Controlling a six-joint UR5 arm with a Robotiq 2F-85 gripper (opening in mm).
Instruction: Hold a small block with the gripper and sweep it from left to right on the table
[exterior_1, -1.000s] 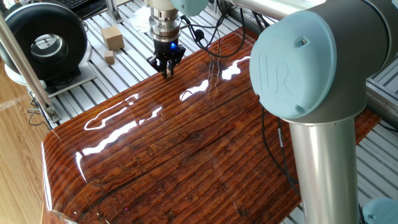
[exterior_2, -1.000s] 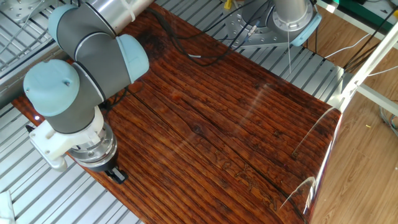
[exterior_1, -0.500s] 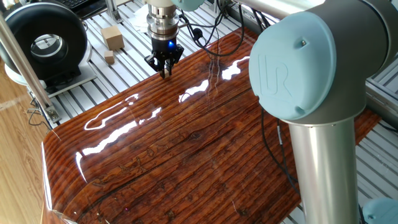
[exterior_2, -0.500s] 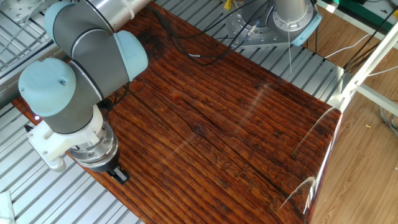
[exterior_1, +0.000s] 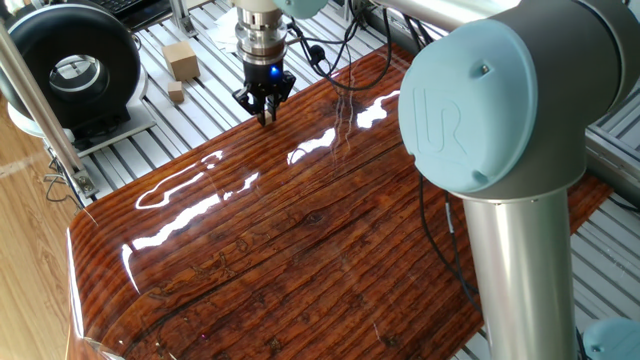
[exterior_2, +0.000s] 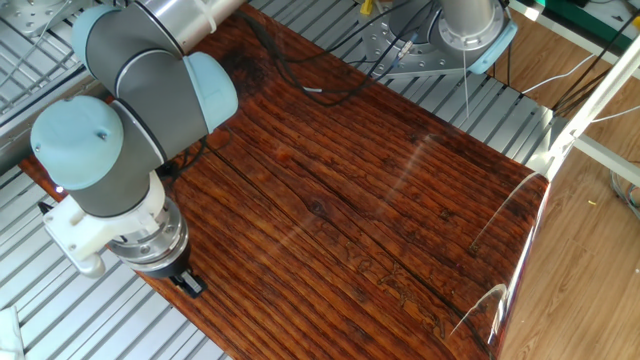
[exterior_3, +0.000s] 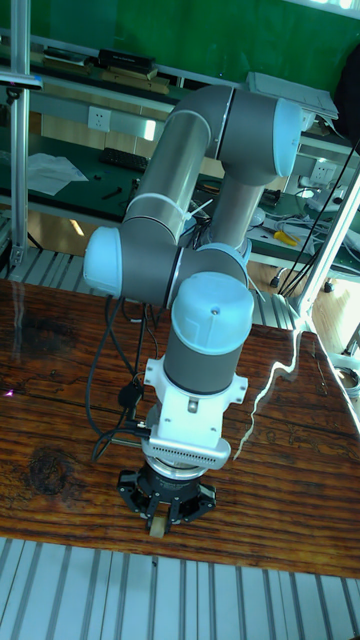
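The tall fixed view shows the small block (exterior_3: 157, 527), pinched between the closed jaws of the gripper (exterior_3: 160, 522) at the near edge of the glossy reddish-brown tabletop (exterior_3: 290, 440). One fixed view also shows the wrist's blue light and two tan blocks (exterior_1: 180, 61) on the slatted aluminium base (exterior_1: 150, 140).

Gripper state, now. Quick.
Gripper: shut on the small block, at the table edge.
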